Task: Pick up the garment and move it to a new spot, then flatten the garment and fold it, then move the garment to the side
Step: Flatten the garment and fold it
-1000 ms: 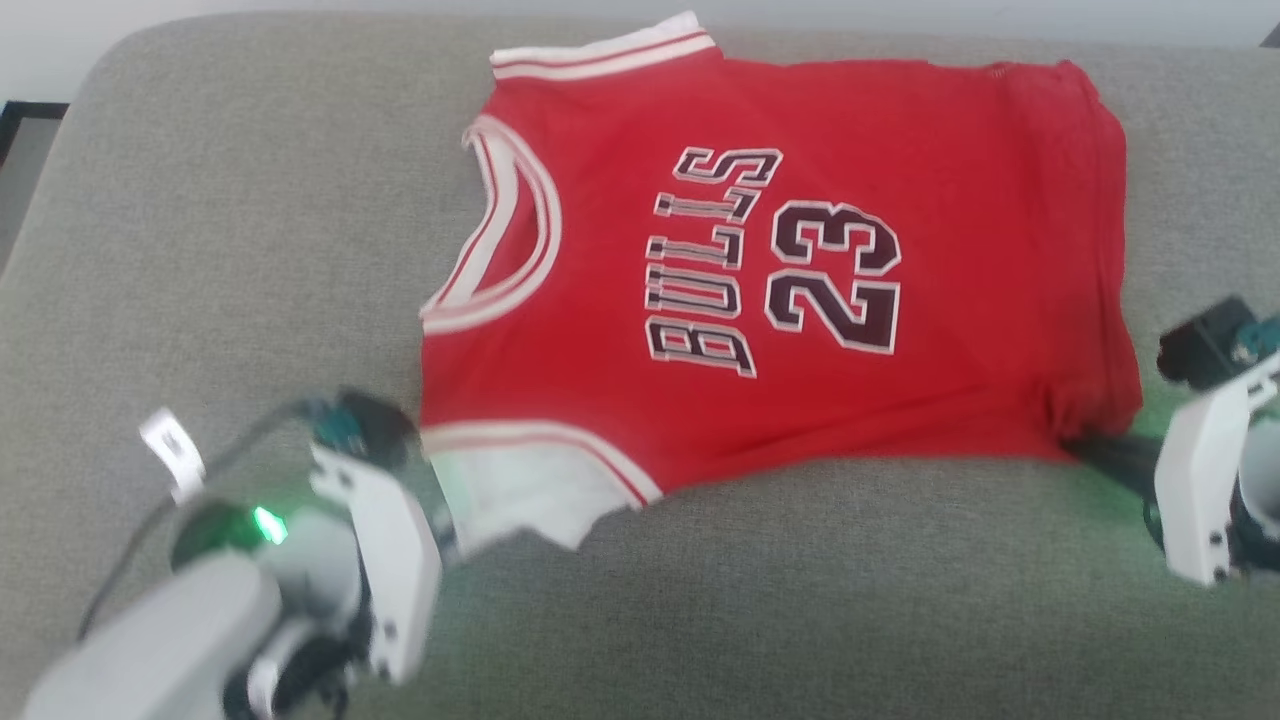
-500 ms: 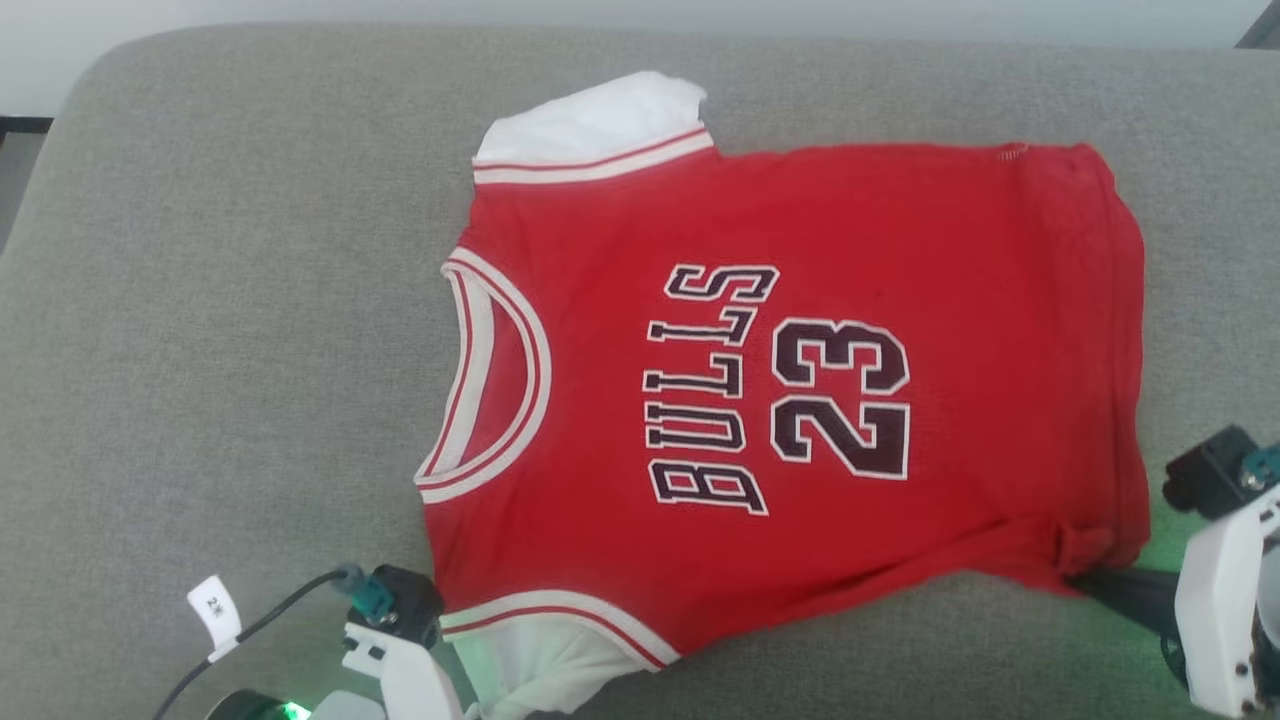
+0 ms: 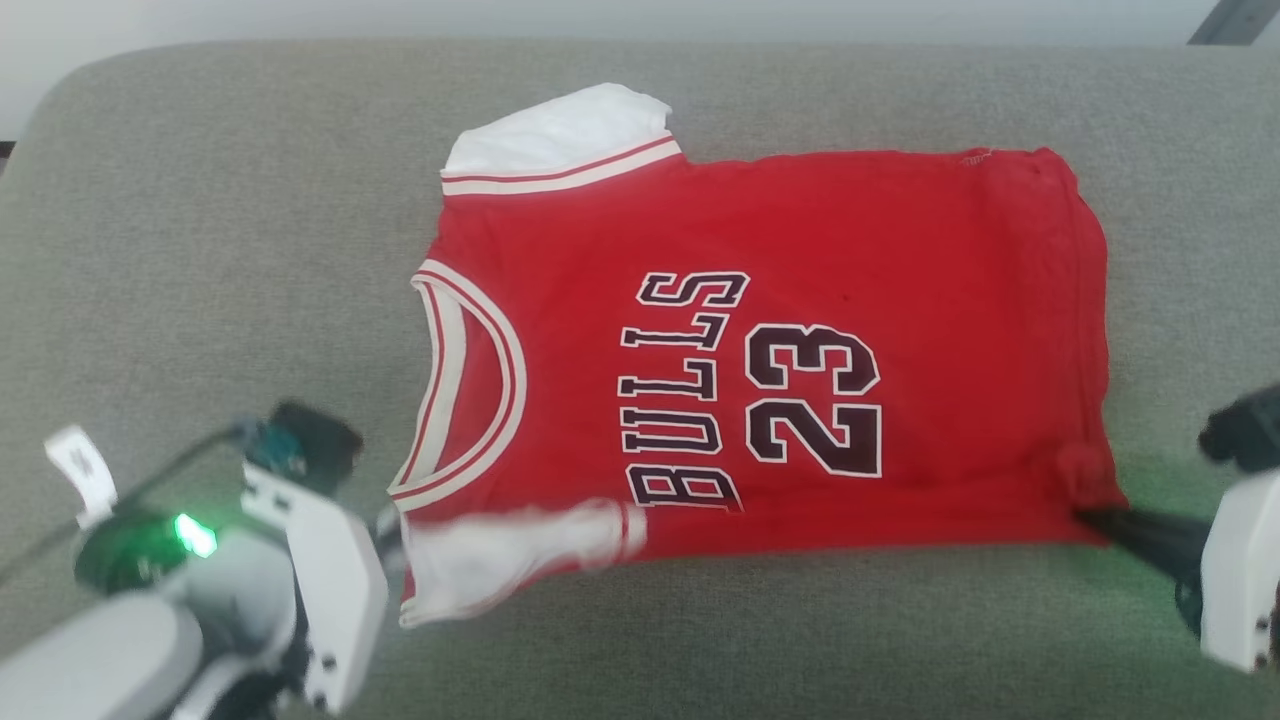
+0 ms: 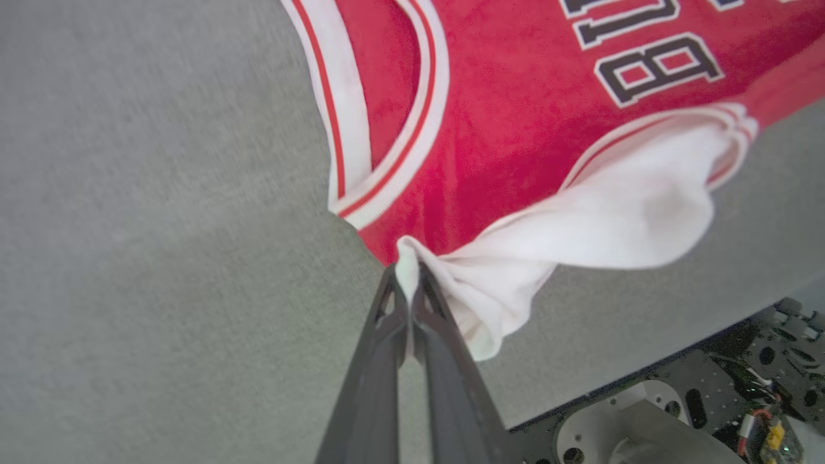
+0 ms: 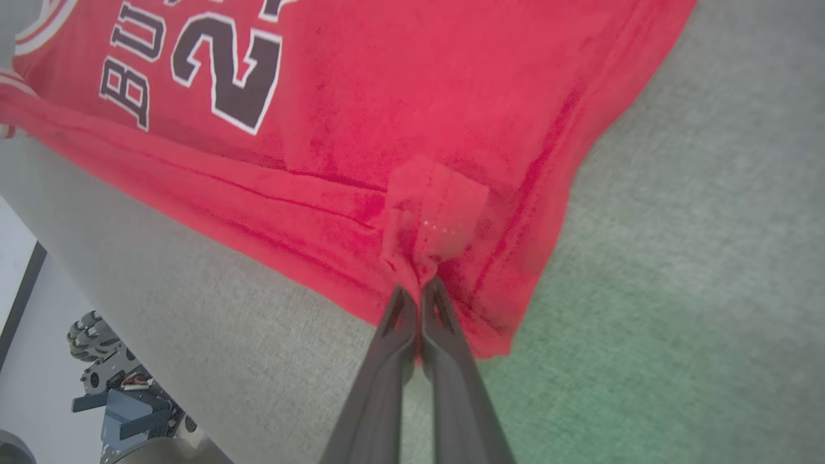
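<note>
Big grey cushion (image 3: pixel 200 250) under everything, filling most of the head view. Spread mostly flat across it, chest print up: the red garment (image 3: pixel 900 280), neckline over to the left, hem to the right. At the near edge, left fingers (image 4: pixel 377 361) clamped shut on the bunched-up white sleeve (image 4: pixel 619 219). Far right, right fingers (image 5: pixel 387 374) pinched tight on the near hem corner (image 5: pixel 438 219)

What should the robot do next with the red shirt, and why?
Probably lift both claws slightly, folding the near edge across: the left claw pinches the white sleeve, the right claw the hem corner, and the garment lies mostly flat.
</note>
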Motion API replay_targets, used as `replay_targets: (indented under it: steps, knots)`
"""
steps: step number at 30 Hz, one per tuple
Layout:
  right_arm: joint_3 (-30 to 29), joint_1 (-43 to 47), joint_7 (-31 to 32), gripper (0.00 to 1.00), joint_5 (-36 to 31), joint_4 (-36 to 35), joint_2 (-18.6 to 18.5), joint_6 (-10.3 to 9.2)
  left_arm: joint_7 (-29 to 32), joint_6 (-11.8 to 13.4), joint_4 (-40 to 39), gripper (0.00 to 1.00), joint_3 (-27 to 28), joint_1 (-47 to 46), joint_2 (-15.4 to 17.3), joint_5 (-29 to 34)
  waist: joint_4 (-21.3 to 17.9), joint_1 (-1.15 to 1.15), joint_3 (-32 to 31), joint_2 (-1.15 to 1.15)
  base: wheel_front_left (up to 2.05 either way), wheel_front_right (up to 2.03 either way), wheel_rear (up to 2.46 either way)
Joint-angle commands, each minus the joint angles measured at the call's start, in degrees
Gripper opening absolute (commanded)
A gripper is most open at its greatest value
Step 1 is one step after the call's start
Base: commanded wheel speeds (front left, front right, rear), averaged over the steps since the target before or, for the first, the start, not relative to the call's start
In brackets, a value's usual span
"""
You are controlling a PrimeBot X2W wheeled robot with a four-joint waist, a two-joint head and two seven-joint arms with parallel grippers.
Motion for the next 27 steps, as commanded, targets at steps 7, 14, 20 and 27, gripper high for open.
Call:
replay_targets:
  steps: [7,14,20,27]
  knots:
    - [-5.1,-4.3,0.4,0.0,-2.1,3.0,2.3,-0.11,1.3,-6.1,4.5,0.0,1.5,-11.3,-0.2,4.9,-1.4,0.0,1.4,0.0,0.0,0.0,0.0]
    - [-8.6,-9.9,2.4,0.0,-5.2,8.2,7.1,-0.11,0.6,-12.4,14.2,0.0,0.7,-22.1,-5.2,8.9,-2.4,0.0,4.6,0.0,0.0,0.0,0.0]
    - [-9.3,-14.2,4.3,0.0,-7.3,13.5,12.5,-0.1,-1.3,-17.8,26.0,0.0,-1.1,-28.5,-11.0,11.1,-3.0,0.0,7.5,0.0,0.0,0.0,0.0]
    - [-7.5,-16.6,7.1,0.0,-7.9,19.0,18.1,-0.11,-1.2,-22.2,38.6,0.0,-2.7,-30.9,-17.1,8.8,-3.2,0.0,9.4,0.0,0.0,0.0,0.0]
